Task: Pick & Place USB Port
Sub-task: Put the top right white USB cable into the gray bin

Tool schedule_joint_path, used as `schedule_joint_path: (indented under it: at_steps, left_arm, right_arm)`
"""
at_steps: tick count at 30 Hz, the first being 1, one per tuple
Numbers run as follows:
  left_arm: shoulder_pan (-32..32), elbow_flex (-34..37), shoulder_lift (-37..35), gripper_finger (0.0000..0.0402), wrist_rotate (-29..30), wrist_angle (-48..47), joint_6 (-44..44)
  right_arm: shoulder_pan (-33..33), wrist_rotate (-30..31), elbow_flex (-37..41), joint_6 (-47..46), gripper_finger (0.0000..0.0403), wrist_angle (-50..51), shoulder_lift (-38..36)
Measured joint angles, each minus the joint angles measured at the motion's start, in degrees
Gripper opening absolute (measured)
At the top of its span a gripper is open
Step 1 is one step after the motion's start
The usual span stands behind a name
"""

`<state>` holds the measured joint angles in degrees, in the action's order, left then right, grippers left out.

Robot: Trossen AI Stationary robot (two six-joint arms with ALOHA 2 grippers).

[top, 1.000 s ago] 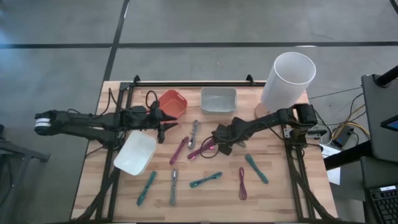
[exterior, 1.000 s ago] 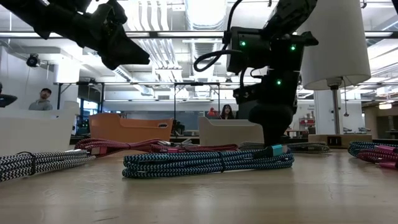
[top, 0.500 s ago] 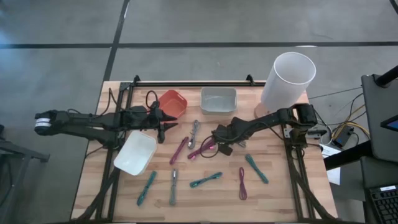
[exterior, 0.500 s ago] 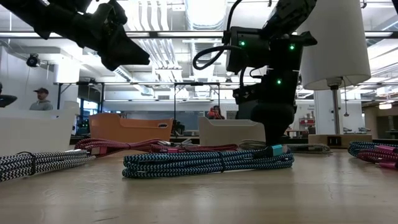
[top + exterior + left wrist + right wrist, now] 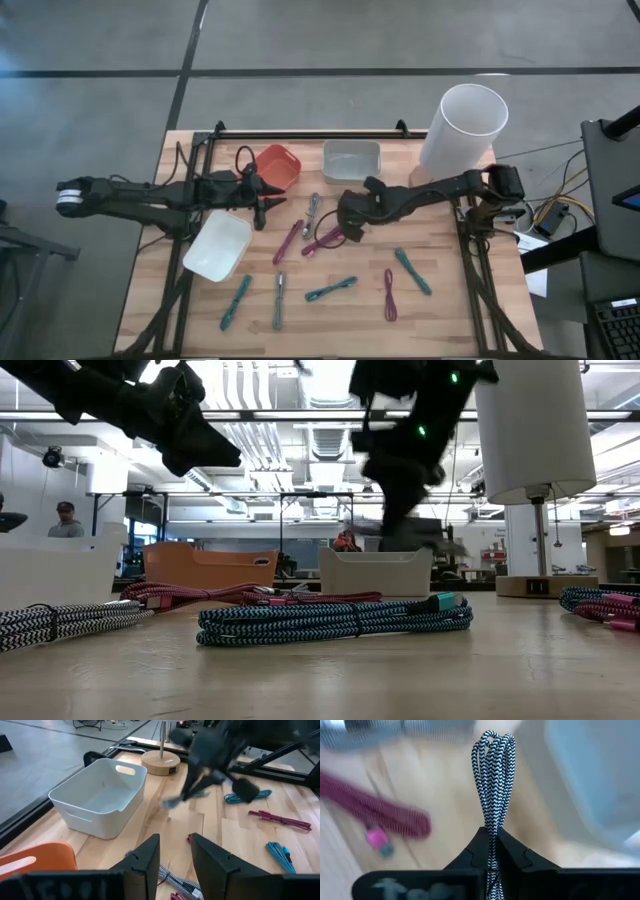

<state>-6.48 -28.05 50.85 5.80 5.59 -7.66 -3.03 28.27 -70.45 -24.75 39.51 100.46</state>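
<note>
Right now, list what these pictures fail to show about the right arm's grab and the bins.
- Black-and-white cable: its lower end is hidden by the right gripper, whose jaws are shut on it, in the right wrist view.
- Right gripper in the low view: motion-blurred, so the grip is unreadable there.
- Grey bin and orange bin: contents hidden by their own walls in the low view.

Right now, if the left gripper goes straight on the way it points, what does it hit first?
The left gripper, part open and raised, points across the table. The first thing in line looks like the right gripper holding a black-and-white cable, though depth is unclear.
</note>
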Motion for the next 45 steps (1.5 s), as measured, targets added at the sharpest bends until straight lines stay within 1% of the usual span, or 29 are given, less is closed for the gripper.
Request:
schedule_joint_path:
  at_steps: [4,7,10,13,24,28,31,36,40,45]
  left_arm:
    - [0.0,0.0,0.1,0.0115,0.0,0.0,0.0]
    - [0.0,0.0,0.1,0.0115,0.0,0.0,0.0]
    - [0.0,0.0,0.4,0.0115,0.0,0.0,-0.1]
    - [0.0,0.0,0.6,0.0115,0.0,0.0,-0.1]
    - [0.0,0.1,0.7,0.0115,0.0,0.0,-0.1]
    - [0.0,0.1,0.7,0.0115,0.0,0.0,-0.1]
    - [0.0,0.1,0.7,0.0115,0.0,0.0,-0.1]
    - [0.0,0.1,0.7,0.0115,0.0,0.0,-0.1]
    - [0.0,0.1,0.7,0.0115,0.0,0.0,-0.1]
    - [0.0,0.1,0.7,0.0115,0.0,0.0,-0.1]
  right_arm:
    - [0.2,8.8,-2.3,8.1,0.0015,-4.7,-0.1]
    - [1.2,12.1,-3.1,15.5,0.0015,-10.9,-0.1]
    - [2.9,12.3,-3.1,20.4,0.0018,-15.4,0.0]
    - [4.8,12.3,-2.6,22.1,0.0018,-17.8,0.0]
    - [10.8,12.5,0.8,21.8,0.0019,-22.7,0.1]
    - [12.2,12.4,2.8,21.8,0.002,-22.9,0.1]
    - [13.3,12.4,5.0,22.2,0.002,-26.0,0.1]
    - [14.4,12.4,8.7,28.2,0.002,-34.0,0.1]
    - [14.3,12.4,9.7,33.2,0.002,-39.8,0.1]
    - [15.1,12.3,10.4,35.1,0.002,-42.1,0.1]
